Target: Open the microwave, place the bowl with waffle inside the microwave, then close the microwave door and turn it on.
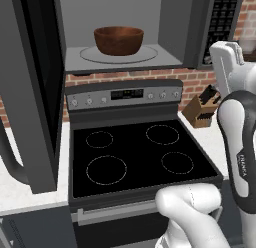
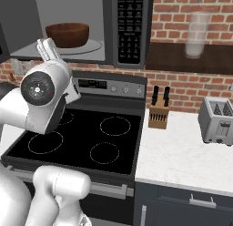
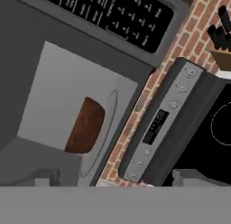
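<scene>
The bowl (image 1: 118, 40) sits inside the microwave (image 1: 172, 27), right on the round glass turntable (image 1: 119, 55): a deep, glossy, reddish-brown bowl with a wood-like grain, on a pale translucent disc, in a flat grey cavity. What lies inside the bowl cannot be made out. The microwave door (image 1: 32, 92) stands wide open to the left of the cavity, a big dark grey slab with a black window, and its curved bar handle (image 1: 11, 159) bows out low on the door.

Below the microwave lies the stove (image 1: 135, 157), smooth black glass with four thin pale burner rings and a brushed grey control panel (image 1: 125, 95) with knobs. Red brick fills the wall between them.

The right base view adds what the left one misses: a boxy silver toaster (image 2: 217, 120) well to the right of the microwave and a clear glass jar (image 2: 197, 34) on a dark shelf. Both show the wooden knife block (image 2: 159, 115) just right of the stove.

The hand view is rolled over, so the black keypad (image 3: 113, 15) runs across its top. The white arm (image 2: 43, 100) is bent up in front of the stove, its hand raised toward the cavity. The gripper (image 3: 113, 179) shows two dark tips set wide apart, empty, holding nothing.
</scene>
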